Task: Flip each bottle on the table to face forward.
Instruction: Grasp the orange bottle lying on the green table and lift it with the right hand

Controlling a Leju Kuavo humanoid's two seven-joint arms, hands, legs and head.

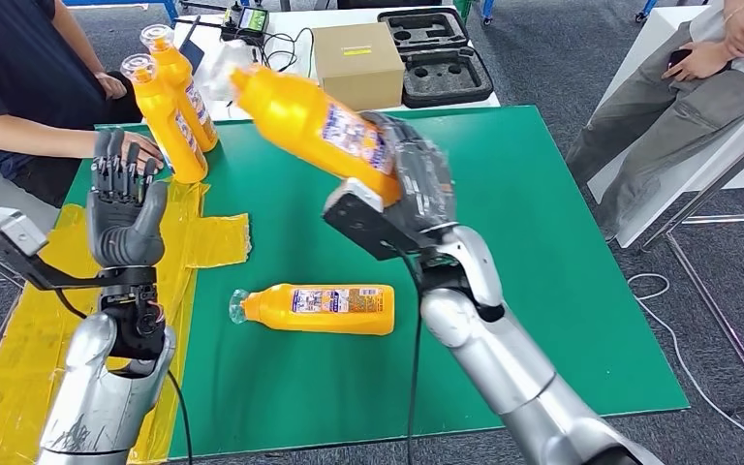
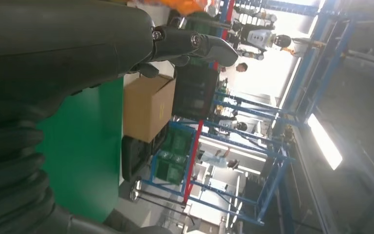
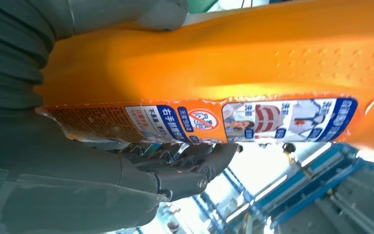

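Two bottles [image 1: 176, 102] stand at the table's [image 1: 562, 242] far left corner, one [image 1: 315, 308] lies in its front half, right hand [image 1: 417, 179] grips a raised bottle [image 1: 305, 121], left hand [image 1: 124, 208] spread empty.

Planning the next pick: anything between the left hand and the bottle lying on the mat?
Nothing visible. The left hand is raised, fingers apart, above the yellow tape; bare green mat lies between it and the lying bottle. The right hand holds another bottle higher up.

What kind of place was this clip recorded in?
Probably a robotics lab or workshop: a green mat covers the work table, an open foam-lined equipment case lies behind it, and blue metal racking stands farther back.
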